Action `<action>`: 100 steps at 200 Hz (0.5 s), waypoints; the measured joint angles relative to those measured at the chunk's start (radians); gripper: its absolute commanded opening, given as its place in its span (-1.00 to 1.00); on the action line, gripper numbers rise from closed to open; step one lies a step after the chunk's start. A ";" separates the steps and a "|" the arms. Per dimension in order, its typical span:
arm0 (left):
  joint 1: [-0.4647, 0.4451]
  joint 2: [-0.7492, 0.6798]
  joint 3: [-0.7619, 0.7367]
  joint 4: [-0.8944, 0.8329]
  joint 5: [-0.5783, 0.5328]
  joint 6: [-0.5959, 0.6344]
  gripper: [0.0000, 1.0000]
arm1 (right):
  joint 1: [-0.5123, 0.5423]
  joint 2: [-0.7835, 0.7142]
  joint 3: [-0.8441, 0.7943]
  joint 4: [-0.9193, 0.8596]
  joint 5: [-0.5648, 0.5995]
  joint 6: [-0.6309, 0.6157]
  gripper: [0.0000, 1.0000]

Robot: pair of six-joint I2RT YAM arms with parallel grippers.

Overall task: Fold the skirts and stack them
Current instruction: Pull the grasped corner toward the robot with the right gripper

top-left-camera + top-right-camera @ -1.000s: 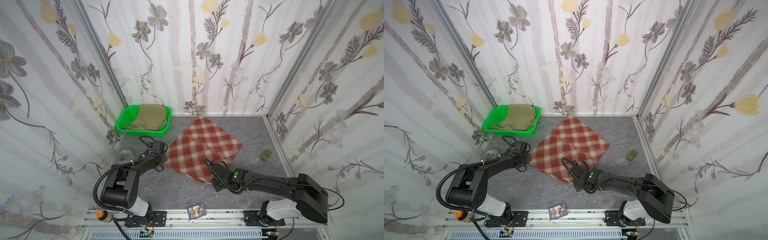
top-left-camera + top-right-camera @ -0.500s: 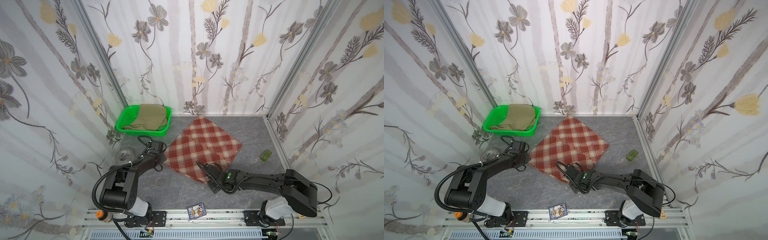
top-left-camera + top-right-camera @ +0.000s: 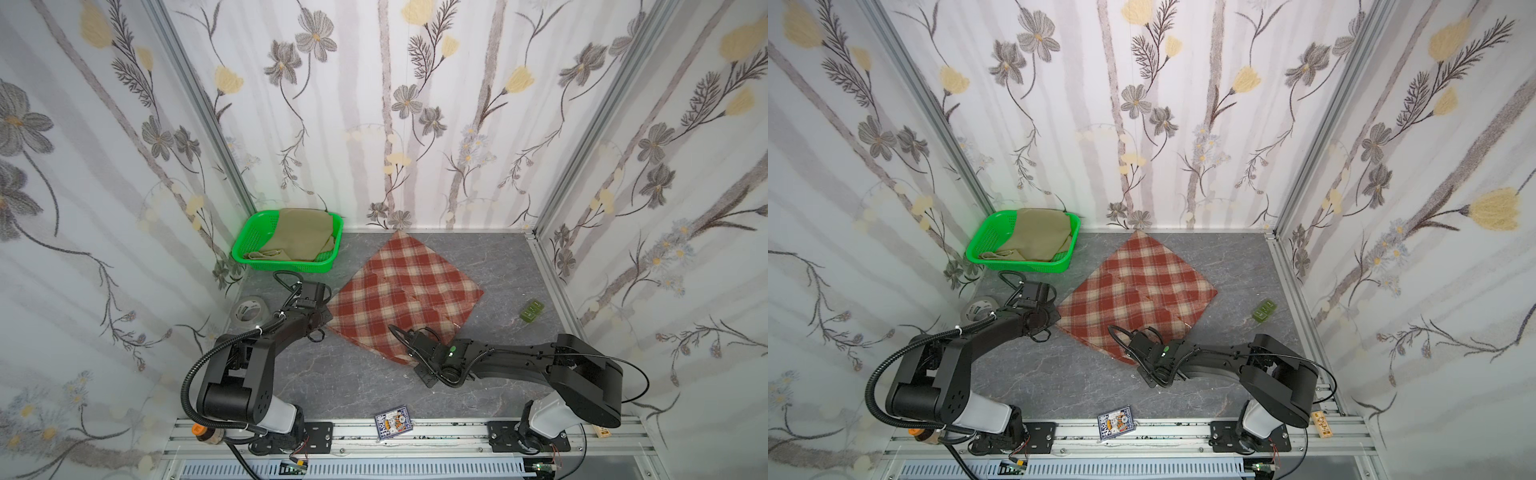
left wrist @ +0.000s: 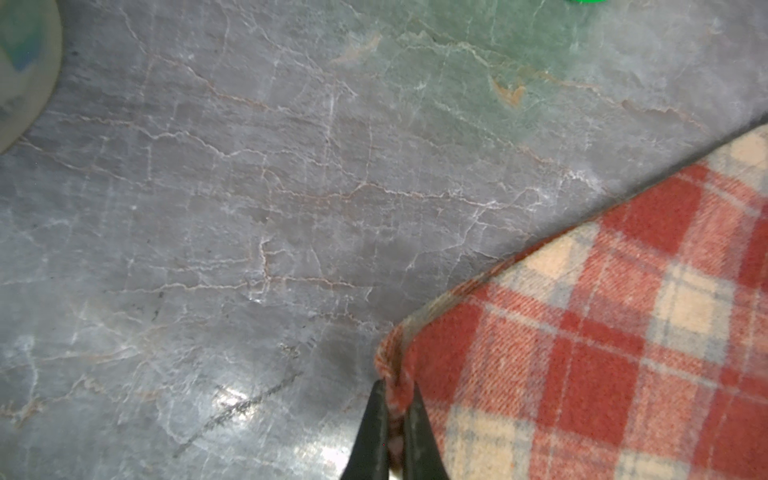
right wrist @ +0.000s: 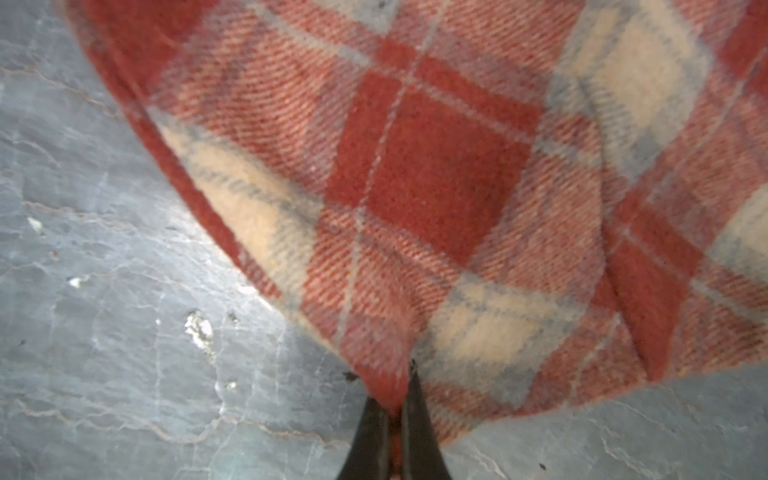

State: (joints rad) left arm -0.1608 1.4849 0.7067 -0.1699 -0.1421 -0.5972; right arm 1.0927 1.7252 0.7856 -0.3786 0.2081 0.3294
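While pinched at two spots, plaid skirt [image 3: 403, 295]: spread flat as a diamond mid-table, far tip almost at the back wall, no fold made yet.
Left gripper [image 4: 395, 399]: fingers [image 4: 372, 428] squeezed together on the rolled hem at the skirt's left corner, only a sliver of cloth caught.
Right gripper [image 5: 395, 399]: fingers [image 5: 370, 436] likewise nipped tight on the near edge, with a soft ridge of cloth bunched just past the pinch.
Slip risk: thin bite on a thick fuzzy weave (looks bulky and springy), so could pop out mid-lift if yanked fast or at an angle.
Skewed-fold risk: grips not symmetric on the diamond, so probably a crooked crease unless raised and carried over together.
Drag risk: both arms low over the grey marble-look tabletop [image 3: 353, 382], so could rumple the far half instead of laying over it cleanly.
Snag risk: tape roll [image 3: 248, 309] near the left arm, small green block [image 3: 532, 311] off to the right; probably fine, but worth watching on a wide swing.
Khaki skirt [image 3: 299, 237]: crumpled in the green perforated basket [image 3: 243, 249] at the back left, well apart from the plaid one.
Textures: plaid in red, rust and cream squares, twill lines clear up close, hem rounded; khaki plain, smooth, floppy, likely slipperier to fold.
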 measured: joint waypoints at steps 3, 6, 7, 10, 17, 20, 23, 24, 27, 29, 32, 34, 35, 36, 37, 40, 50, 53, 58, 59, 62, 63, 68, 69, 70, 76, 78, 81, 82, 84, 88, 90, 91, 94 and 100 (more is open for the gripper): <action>0.000 -0.004 0.000 0.000 0.001 0.000 -1.00 | 0.000 -0.002 0.000 -0.001 0.000 0.000 -1.00; 0.001 -0.008 0.000 0.000 0.002 0.000 -1.00 | 0.000 -0.003 0.001 -0.002 -0.002 0.000 -1.00; 0.001 -0.010 0.000 0.000 0.003 0.000 -1.00 | 0.000 -0.003 0.001 -0.003 -0.002 0.000 -1.00; 0.002 -0.014 0.000 0.000 0.004 0.000 -1.00 | 0.000 -0.006 0.002 -0.005 -0.004 0.002 -1.00; 0.003 -0.027 0.001 -0.003 0.007 0.000 -1.00 | 0.000 -0.016 0.004 -0.012 -0.012 0.002 -1.00; 0.004 -0.035 0.002 -0.006 0.008 0.000 -1.00 | 0.000 -0.021 0.006 -0.016 -0.019 0.002 -1.00; 0.005 -0.041 0.004 -0.008 0.008 0.000 -1.00 | 0.000 -0.028 0.008 -0.020 -0.025 0.002 -1.00; 0.005 -0.043 0.004 -0.009 0.008 -0.001 -1.00 | 0.000 -0.030 0.009 -0.021 -0.026 0.002 -1.00; 0.005 -0.049 0.006 -0.011 0.008 -0.001 -1.00 | 0.000 -0.035 0.012 -0.024 -0.030 0.003 -1.00; 0.006 -0.055 0.008 -0.013 0.008 -0.001 -1.00 | 0.000 -0.041 0.014 -0.027 -0.032 0.003 -1.00; 0.006 -0.061 0.012 -0.016 0.008 -0.001 -1.00 | 0.000 -0.048 0.018 -0.029 -0.034 0.003 -1.00; 0.007 -0.065 0.014 -0.017 0.008 -0.001 -1.00 | 0.000 -0.053 0.021 -0.031 -0.036 0.003 -1.00; 0.007 -0.068 0.016 -0.018 0.008 -0.001 -1.00 | 0.000 -0.055 0.021 -0.032 -0.037 0.003 -1.00; 0.008 -0.070 0.016 -0.019 0.009 -0.001 -1.00 | 0.000 -0.060 0.024 -0.033 -0.040 0.003 -1.00; 0.008 -0.072 0.018 -0.020 0.009 -0.002 -1.00 | 0.000 -0.061 0.025 -0.034 -0.041 0.003 -1.00; 0.008 -0.079 0.021 -0.023 0.009 -0.002 -1.00 | 0.000 -0.070 0.029 -0.036 -0.045 0.004 -1.00; 0.011 -0.109 0.036 -0.033 0.008 -0.006 -1.00 | 0.001 -0.105 0.042 -0.037 -0.056 0.010 -1.00; 0.012 -0.117 0.041 -0.035 0.007 -0.006 -1.00 | 0.001 -0.116 0.045 -0.037 -0.061 0.009 -1.00; 0.012 -0.129 0.050 -0.041 0.007 -0.008 -1.00 | 0.001 -0.135 0.048 -0.037 -0.072 0.010 -1.00; 0.012 -0.131 0.052 -0.042 0.006 -0.008 -1.00 | 0.001 -0.138 0.049 -0.037 -0.073 0.009 -1.00; 0.013 -0.141 0.059 -0.044 0.006 -0.008 -1.00 | 0.001 -0.155 0.051 -0.037 -0.080 0.010 -1.00; 0.013 -0.143 0.060 -0.045 0.006 -0.008 -1.00 | 0.001 -0.158 0.051 -0.037 -0.082 0.010 -1.00; 0.013 -0.157 0.071 -0.049 0.005 -0.009 -1.00 | 0.001 -0.180 0.054 -0.037 -0.092 0.010 -0.98; 0.013 -0.159 0.072 -0.051 0.005 -0.009 -1.00 | 0.001 -0.184 0.054 -0.037 -0.094 0.010 -0.97; 0.013 -0.161 0.074 -0.052 0.004 -0.009 -1.00 | 0.001 -0.187 0.054 -0.037 -0.095 0.010 -0.97; 0.013 -0.177 0.087 -0.061 0.002 -0.009 -1.00 | 0.002 -0.211 0.056 -0.035 -0.111 0.009 -0.96; 0.013 -0.182 0.092 -0.065 0.001 -0.009 -1.00 | 0.003 -0.216 0.056 -0.034 -0.114 0.009 -0.96; 0.013 -0.190 0.098 -0.068 -0.001 -0.009 -1.00 | 0.004 -0.227 0.057 -0.032 -0.125 0.010 -0.98; 0.013 -0.192 0.100 -0.069 -0.002 -0.009 -1.00 | 0.005 -0.232 0.057 -0.031 -0.127 0.009 -0.98; 0.014 -0.196 0.104 -0.072 -0.003 -0.009 -1.00 | 0.005 -0.237 0.057 -0.031 -0.130 0.009 -0.99; 0.014 -0.203 0.112 -0.076 -0.006 -0.009 -1.00 | 0.007 -0.253 0.057 -0.028 -0.140 0.009 -1.00; 0.014 -0.207 0.116 -0.080 -0.009 -0.009 -1.00 | 0.007 -0.257 0.057 -0.028 -0.145 0.009 -1.00; 0.014 -0.208 0.117 -0.081 -0.009 -0.009 -1.00 | 0.008 -0.262 0.057 -0.027 -0.149 0.009 -1.00; 0.014 -0.211 0.123 -0.086 -0.013 -0.008 -1.00 | 0.008 -0.272 0.057 -0.027 -0.156 0.009 -1.00; 0.015 -0.223 0.135 -0.097 -0.017 -0.008 -1.00 | 0.010 -0.290 0.057 -0.026 -0.172 0.009 -1.00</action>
State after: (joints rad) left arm -0.1455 1.2621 0.8421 -0.2668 -0.1593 -0.6056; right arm 1.1030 1.4349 0.8425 -0.4046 0.0360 0.3382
